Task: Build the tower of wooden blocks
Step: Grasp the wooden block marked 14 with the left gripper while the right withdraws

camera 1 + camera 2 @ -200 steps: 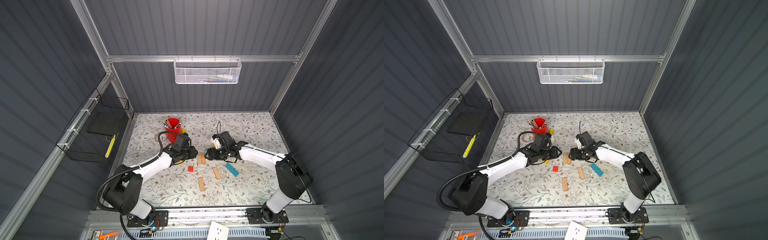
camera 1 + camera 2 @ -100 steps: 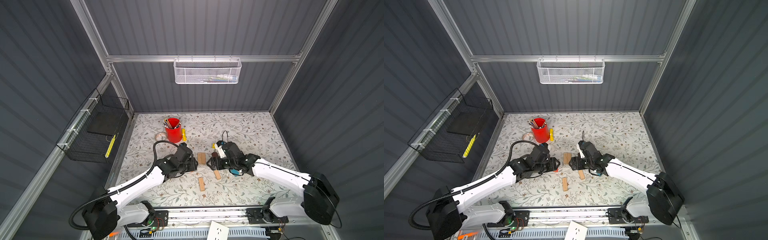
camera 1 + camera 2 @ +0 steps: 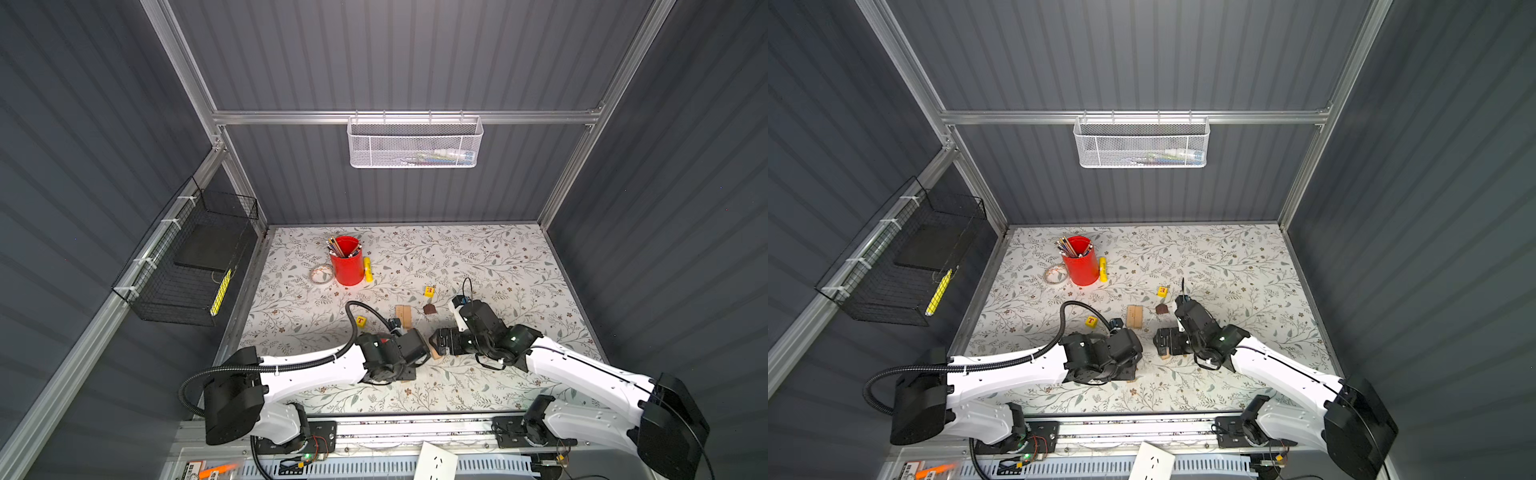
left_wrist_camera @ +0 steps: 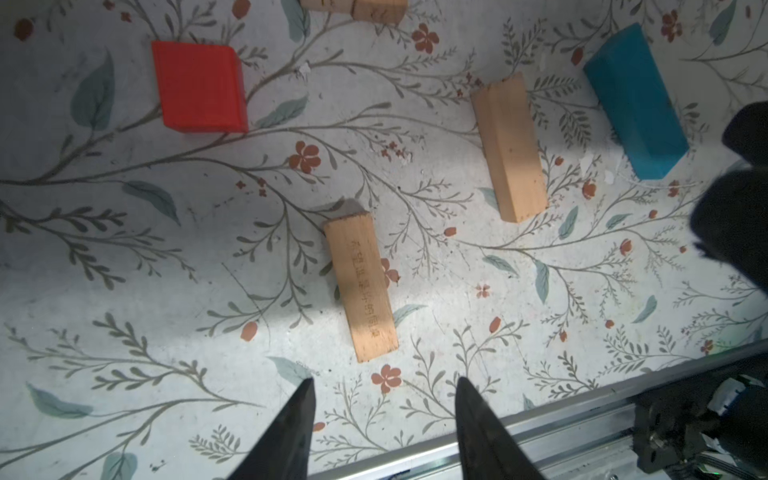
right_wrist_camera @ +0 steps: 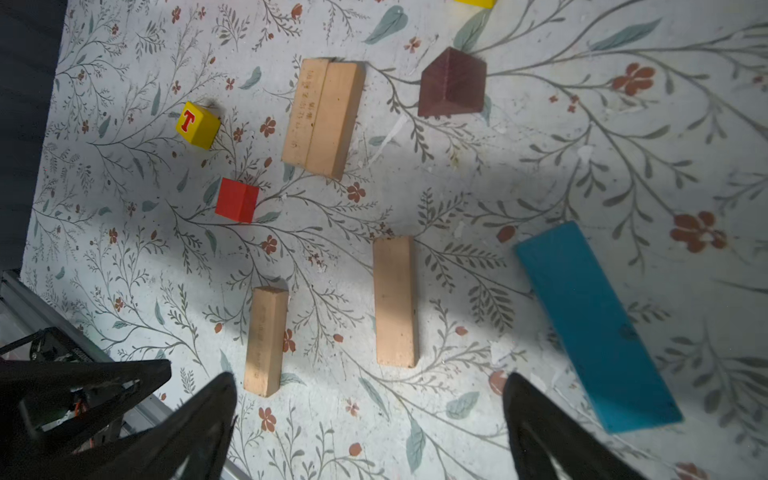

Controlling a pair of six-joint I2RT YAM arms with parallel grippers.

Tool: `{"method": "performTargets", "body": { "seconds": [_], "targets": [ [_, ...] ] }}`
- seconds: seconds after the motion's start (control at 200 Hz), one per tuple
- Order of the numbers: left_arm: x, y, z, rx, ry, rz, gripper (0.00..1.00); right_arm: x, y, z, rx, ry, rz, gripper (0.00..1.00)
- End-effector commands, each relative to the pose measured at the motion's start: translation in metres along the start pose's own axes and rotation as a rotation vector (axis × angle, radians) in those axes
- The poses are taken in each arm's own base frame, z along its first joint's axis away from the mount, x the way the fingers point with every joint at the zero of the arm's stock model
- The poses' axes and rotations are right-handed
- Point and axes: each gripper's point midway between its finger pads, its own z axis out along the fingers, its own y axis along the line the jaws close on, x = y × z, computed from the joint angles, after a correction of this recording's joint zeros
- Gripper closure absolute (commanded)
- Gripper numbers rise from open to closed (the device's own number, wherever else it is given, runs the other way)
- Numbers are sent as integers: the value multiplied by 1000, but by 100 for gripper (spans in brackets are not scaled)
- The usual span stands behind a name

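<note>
Left jaws and right jaws withdrawn nearward; left part-open, right wide, both empty. Centre left jaws over tan plank (image 4: 360,286); grip long sides squarely.

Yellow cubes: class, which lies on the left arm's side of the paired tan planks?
The cube lettered T; the cube lettered E lies toward the right arm.

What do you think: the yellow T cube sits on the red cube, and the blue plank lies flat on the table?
No: the right wrist view shows the yellow T cube beside the red cube, apart, on the table. The blue plank does lie flat.
</note>
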Motion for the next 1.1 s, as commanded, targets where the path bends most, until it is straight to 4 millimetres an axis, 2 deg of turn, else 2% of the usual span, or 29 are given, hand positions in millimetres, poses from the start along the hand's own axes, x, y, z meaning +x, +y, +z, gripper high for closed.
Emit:
{"method": "performTargets", "body": {
  "seconds": [0.0, 0.31, 0.425, 0.745, 0.946, 1.096],
  "targets": [
    [3, 5, 5, -64, 22, -25, 44, 6, -11, -3, 38, 6, 27, 1],
    [7, 9, 31, -168, 57, -34, 44, 4, -28, 1, 62, 11, 108, 1],
    [7, 5, 41, -161, 64, -28, 45, 3, -32, 0, 55, 2, 125, 1],
    [-1, 4, 50, -198, 38, -33, 53, 0, -36, 2, 41, -13, 136, 1],
    [-1, 11, 56, -204, 52, -56, 60, -4, -33, 6, 22, -20, 128, 1],
    [1, 17, 62, -180, 66, -87, 65, 1, -35, 15, 29, 14, 129, 1]
  ]
}}
